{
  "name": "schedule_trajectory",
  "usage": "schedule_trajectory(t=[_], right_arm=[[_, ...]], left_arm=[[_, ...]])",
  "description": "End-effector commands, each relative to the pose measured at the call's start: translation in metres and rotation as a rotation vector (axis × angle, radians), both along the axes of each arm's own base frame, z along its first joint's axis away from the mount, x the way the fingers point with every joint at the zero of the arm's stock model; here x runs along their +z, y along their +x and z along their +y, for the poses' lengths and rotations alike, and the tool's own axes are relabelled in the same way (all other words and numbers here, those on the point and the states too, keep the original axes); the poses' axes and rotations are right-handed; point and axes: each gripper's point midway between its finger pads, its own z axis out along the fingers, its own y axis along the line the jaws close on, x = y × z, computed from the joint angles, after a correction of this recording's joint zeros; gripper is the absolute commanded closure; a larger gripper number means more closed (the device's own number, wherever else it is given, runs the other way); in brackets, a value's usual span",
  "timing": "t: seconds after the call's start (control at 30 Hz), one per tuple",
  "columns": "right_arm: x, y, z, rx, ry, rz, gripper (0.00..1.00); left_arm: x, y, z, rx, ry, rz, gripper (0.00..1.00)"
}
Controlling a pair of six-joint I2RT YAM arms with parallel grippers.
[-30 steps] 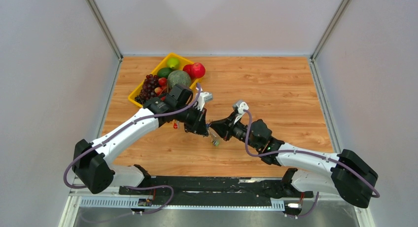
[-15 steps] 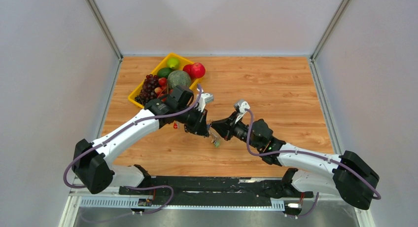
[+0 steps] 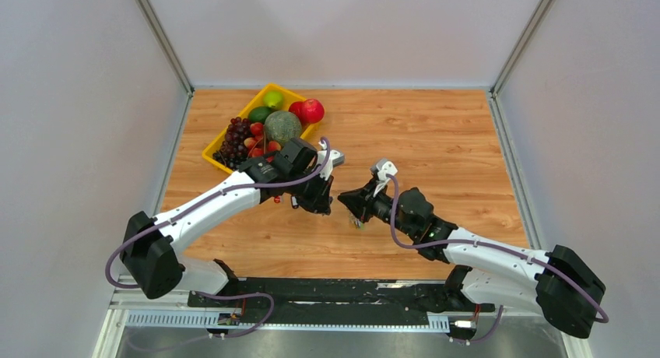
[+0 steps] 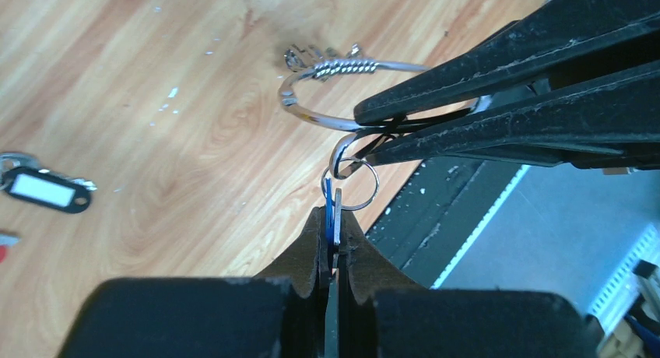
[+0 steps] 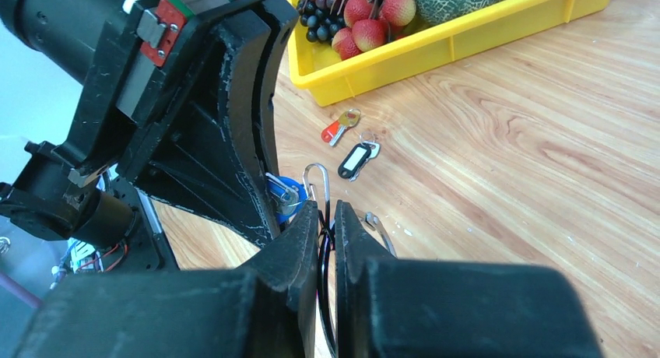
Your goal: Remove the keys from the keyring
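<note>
Pale wood-grain tabletop (image 3: pixel 436 140) fills the walled cell, and both arms meet just above its middle, fingertips almost touching.

The thin round silver wire keyring (image 4: pixel 311 117) hangs between them. The right gripper (image 5: pixel 327 218) is clamped on its wire; in the left wrist view its long black fingers (image 4: pixel 506 101) come in from the right and pinch the ring's near arc. The left gripper (image 4: pixel 333 214) is closed flat on the blue-tagged silver key (image 4: pixel 332 206), which joins the keyring through a small silver split ring (image 4: pixel 356 185).

That link is what the next move depends on. The tag's long axis runs in line with the left fingers, pointing straight at the keyring, and the small ring sits just beside the right gripper's pinch. So the left arm has the key and the right arm anchors the ring. Pulling straight back would likely only tighten the link; I judge the small ring must be worked along the wire to its opening. A stretch of wound wire (image 4: pixel 342 64) on the ring's far side could snag it.

On the table, clear of both grippers, lie a red-tagged key (image 5: pixel 336 130) and a black-tagged key (image 5: pixel 356 159), touching, near the yellow plastic fruit tray (image 5: pixel 482 43).
</note>
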Motion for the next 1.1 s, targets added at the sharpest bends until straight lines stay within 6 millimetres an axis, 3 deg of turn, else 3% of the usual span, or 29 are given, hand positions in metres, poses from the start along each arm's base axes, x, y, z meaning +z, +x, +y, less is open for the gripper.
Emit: schedule_trajectory(t=[0.0,0.13,0.27,0.4,0.63,0.87,0.97,1.07], right_arm=[[0.082,0.043,-0.03,-0.211,0.208,-0.162,1.0],[0.08,0.04,-0.02,-0.166,0.222,-0.139,1.0],[0.077,0.039,-0.014,-0.146,0.229,-0.124,1.0],[0.08,0.038,-0.01,-0.129,0.254,-0.115,1.0],[0.089,0.038,-0.009,-0.118,0.288,-0.114,1.0],[0.085,0.039,-0.007,-0.115,0.293,-0.097,1.0],[0.086,0.04,-0.011,-0.134,0.3,-0.092,1.0],[0.081,0.048,-0.026,-0.229,0.297,-0.061,1.0]], left_arm=[[-0.026,-0.017,0.073,0.087,0.356,0.044,1.0],[-0.001,-0.008,0.047,0.079,0.197,-0.016,1.0],[0.021,-0.015,0.022,0.025,0.052,-0.029,1.0],[0.022,-0.023,0.01,-0.024,0.036,-0.022,1.0],[-0.011,-0.042,0.004,-0.106,0.14,0.058,1.0],[0.029,-0.031,-0.02,-0.087,-0.019,-0.053,1.0],[0.023,-0.021,-0.009,-0.014,0.042,-0.076,1.0],[0.02,0.003,0.009,0.145,0.004,-0.067,1.0]])
